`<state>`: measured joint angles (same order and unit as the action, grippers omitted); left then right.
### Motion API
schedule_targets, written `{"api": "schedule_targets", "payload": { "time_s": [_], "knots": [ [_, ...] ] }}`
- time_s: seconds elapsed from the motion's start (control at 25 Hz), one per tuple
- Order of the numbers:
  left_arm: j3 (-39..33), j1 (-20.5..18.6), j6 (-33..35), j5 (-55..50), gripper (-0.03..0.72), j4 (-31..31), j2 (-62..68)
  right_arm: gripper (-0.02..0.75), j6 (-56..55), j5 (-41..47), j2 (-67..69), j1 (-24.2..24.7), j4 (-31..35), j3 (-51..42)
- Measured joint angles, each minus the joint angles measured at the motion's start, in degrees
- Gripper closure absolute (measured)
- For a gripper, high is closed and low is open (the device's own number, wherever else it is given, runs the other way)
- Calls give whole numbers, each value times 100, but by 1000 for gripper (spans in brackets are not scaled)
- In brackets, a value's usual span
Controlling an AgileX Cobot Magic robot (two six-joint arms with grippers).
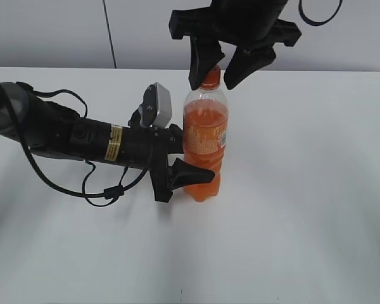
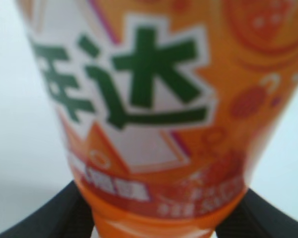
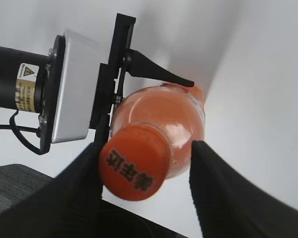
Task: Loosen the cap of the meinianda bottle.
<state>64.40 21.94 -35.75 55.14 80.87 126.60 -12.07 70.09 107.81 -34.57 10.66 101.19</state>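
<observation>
Your left end effector [image 1: 191,166] is clamped on the waisted lower body of the tall clear plastic bottle of orange drink [image 1: 205,140], which stands upright on the white bench [image 1: 304,190]; in the left wrist view the orange label fills the frame with a black finger at each lower corner, so the hold looks square. Keep that clamp firm and do not let it creep, since it must resist the twist.

Your right end effector [image 1: 216,75] hangs over the neck with its jaws apart, one finger [image 3: 74,193] touching the left edge of the small round orange plastic screw cap [image 3: 135,161], the other finger well clear on the far side. The cap sits off-centre between them, toward the left finger. Shift the right end effector so the cap lies midway, then lower until the pads span the ribbed side of the cap, not the neck ring below it. Close evenly, and judge the grip before turning: a lopsided pinch will likely slip or tilt the bottle. Rotate about the bottle's own axis
</observation>
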Motion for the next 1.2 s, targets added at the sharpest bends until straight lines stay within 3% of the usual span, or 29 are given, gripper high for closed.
{"api": "schedule_targets", "payload": {
  "time_s": [0.68,0.96,1.2],
  "knots": [
    [0,0,0,6,279,6,0,357,-5,0,0,0,89,208],
    [0,0,0,6,279,6,0,460,24,5,0,0,94,208],
    [0,0,0,6,279,17,0,460,1031,5,0,0,102,208]
  ]
}}
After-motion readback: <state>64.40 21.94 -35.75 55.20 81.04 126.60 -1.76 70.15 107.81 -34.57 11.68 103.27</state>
